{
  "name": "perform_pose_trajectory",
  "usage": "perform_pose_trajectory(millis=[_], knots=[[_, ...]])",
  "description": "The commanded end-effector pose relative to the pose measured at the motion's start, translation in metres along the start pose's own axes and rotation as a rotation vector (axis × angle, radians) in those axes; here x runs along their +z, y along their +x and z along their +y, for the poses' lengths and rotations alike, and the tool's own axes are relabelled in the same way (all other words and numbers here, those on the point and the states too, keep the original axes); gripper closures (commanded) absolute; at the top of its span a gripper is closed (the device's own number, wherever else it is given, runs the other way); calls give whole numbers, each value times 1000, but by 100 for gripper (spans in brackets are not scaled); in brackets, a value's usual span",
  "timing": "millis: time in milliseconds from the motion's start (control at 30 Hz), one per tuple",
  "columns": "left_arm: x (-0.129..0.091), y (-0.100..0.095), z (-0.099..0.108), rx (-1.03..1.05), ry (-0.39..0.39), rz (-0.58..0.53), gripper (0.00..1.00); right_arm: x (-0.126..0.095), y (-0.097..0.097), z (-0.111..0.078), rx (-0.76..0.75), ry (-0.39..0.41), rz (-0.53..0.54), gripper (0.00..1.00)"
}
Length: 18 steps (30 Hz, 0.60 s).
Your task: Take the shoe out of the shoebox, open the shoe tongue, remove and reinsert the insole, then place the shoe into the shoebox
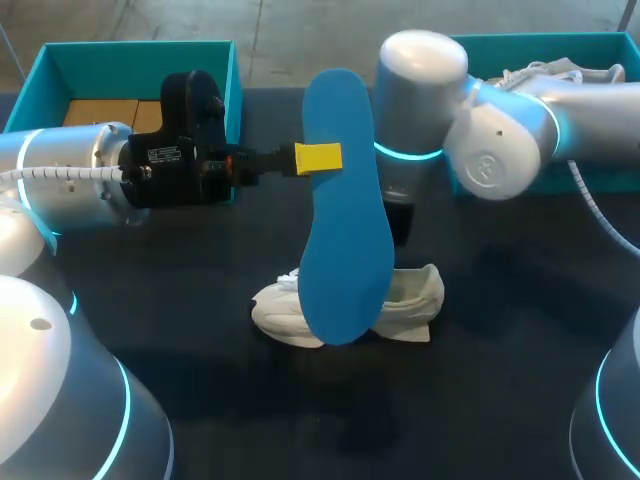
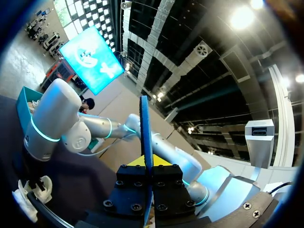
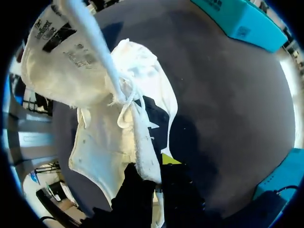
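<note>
The left arm (image 1: pixel 70 165) comes in closest, its left gripper (image 1: pixel 320 158) clamped from both sides on the edge of the blue insole (image 1: pixel 345 215). The insole stands upright in the air over the middle of the table (image 1: pixel 500 360). In the left wrist view the insole (image 2: pixel 145 128) shows edge-on, pinched between the black fingers of that gripper (image 2: pixel 147 165) with a yellow tip just behind it. Below the insole, the white shoe (image 1: pixel 412 295) lies on the table, partly hidden by it. The right arm (image 1: pixel 500 135) reaches down to the shoe from above. In the right wrist view the right gripper (image 3: pixel 157 167) is narrow, nipping the shoe's (image 3: pixel 104 137) side wall between its fingers, and the tongue (image 3: pixel 52 57) is folded out with its printed label showing. A teal left box (image 1: pixel 140 50) sits at the table's far left. A right box (image 1: pixel 530 42) sits at the far right, with a second shoe (image 1: pixel 560 72) in it.
</note>
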State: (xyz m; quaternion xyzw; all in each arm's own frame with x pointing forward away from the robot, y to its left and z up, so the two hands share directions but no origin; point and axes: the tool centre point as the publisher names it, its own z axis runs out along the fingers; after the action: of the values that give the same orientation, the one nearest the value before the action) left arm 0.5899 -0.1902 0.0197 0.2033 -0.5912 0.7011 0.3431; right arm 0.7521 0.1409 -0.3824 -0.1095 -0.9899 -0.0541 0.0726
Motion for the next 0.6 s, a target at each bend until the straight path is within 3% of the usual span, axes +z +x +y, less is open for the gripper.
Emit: perform_pose_trajectory(millis=[33,367,533,600], knots=[[0,0,2,0,4,1,100,-4,1,1,40,-19,16,100],[0,0,2,0,4,1,100,-14,8,-2,290,-114,84,100],[0,0,2,0,4,1,100,-20,13,-4,434,-199,68,100],[0,0,2,0,4,1,100,-22,15,-3,492,-199,66,100]])
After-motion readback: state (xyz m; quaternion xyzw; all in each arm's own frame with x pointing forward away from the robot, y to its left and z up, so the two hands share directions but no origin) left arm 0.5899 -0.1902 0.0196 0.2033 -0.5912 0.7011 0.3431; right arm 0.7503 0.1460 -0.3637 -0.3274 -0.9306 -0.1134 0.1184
